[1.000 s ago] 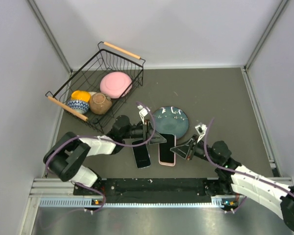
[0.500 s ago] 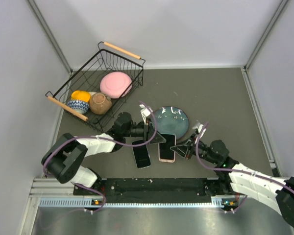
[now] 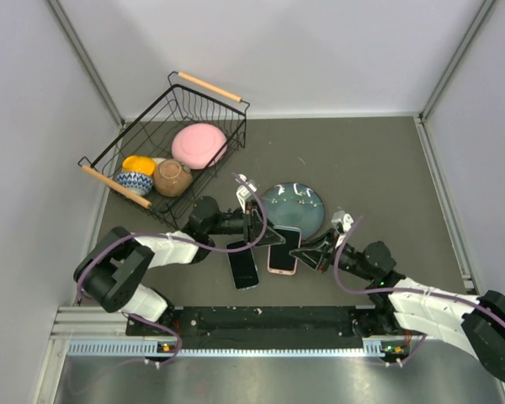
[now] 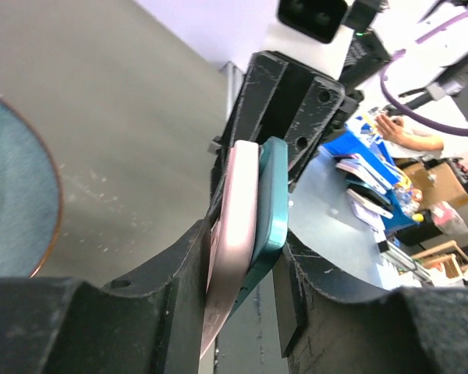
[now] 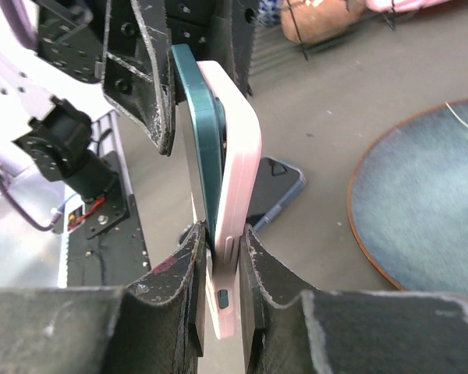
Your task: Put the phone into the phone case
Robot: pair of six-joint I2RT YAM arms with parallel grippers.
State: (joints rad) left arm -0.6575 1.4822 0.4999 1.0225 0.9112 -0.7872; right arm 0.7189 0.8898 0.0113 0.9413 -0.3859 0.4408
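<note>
The teal phone lies face to face against the pink case, and the pair spans the gap between the two grippers, just beside the plate. The right gripper has its fingers clamped on one end of the pair, and the left gripper is closing around the other end, still partly open. A dark phone lies flat on the table beside them.

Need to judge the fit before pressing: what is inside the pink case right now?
Nothing yet: the teal phone lies face to face against the pink case, not seated in it. The right gripper and left gripper cover the ends, so their contact there is hidden.
</note>
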